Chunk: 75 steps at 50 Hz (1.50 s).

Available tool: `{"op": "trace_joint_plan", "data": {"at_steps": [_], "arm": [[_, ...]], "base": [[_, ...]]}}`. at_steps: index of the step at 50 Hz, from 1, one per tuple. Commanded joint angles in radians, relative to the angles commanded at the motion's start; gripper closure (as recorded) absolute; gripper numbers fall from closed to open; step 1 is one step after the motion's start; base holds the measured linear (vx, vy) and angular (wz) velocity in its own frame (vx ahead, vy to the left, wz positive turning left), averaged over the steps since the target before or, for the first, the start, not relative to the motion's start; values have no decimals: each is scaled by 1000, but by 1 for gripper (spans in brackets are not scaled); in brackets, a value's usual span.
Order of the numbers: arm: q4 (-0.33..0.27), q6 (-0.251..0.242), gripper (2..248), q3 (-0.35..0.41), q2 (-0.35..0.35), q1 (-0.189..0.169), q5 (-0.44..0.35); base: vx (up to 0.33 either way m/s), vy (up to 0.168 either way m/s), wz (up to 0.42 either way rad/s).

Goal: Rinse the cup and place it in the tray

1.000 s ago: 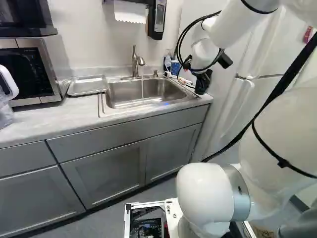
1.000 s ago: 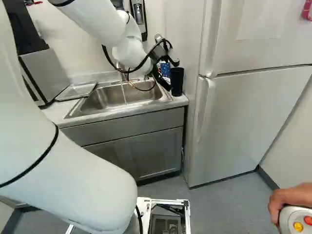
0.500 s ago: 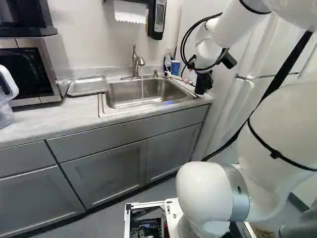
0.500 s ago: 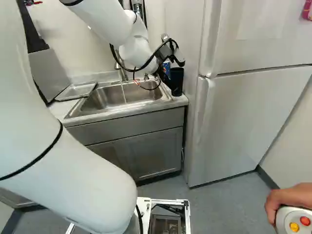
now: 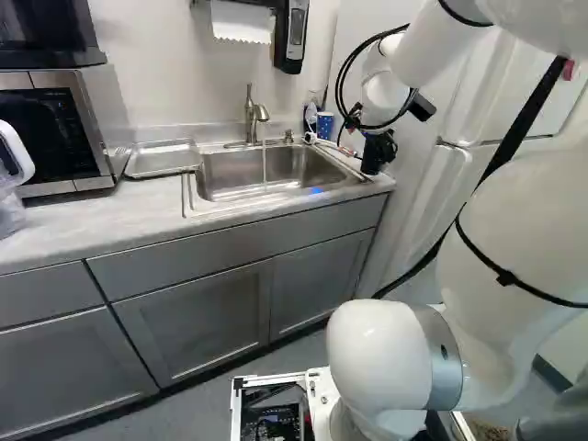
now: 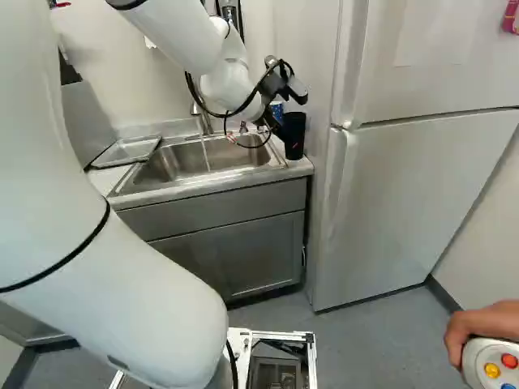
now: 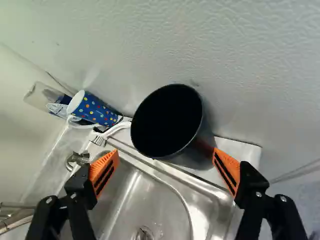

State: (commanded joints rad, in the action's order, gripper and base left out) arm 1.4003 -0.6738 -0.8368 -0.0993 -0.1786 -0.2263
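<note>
Though black, a faintly glossy cup (image 7: pixel 172 127)

White UFACTORY 850 arm (image 5: pixel 514 239): lowest joint (image 5: pixel 378 358) at the foot of the left base view, right of center; big link rises up the right edge. Forearm (image 6: pixel 166 32) runs from the top left of the right base view, down and rightward to the wrist (image 6: pixel 227 81), upper middle of frame. Black cable (image 5: pixel 342 78) loops out beside the wrist. Black two-finger gripper (image 5: pixel 381 144) hangs below the wrist, upper right of the left base view, pitched downward. Wrist view: fingers spread wide, orange pads (image 7: pixel 104 171) well apart, facing inward, nothing clamped.
</note>
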Motion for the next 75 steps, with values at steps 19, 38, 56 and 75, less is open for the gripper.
{"op": "trace_joint_plan", "data": {"at_steps": [19, 38, 56, 75], "arm": [[0, -199, 3, 0, 0, 0, 0], [0, -315, 3, -3, 3, -6, 0], [0, -315, 3, -23, 24, -32, 0], [0, -315, 3, -93, 95, -6, 0]], "base": [[0, 0, 0], [0, 0, 0], [0, 0, 0], [0, 0, 0]]}}
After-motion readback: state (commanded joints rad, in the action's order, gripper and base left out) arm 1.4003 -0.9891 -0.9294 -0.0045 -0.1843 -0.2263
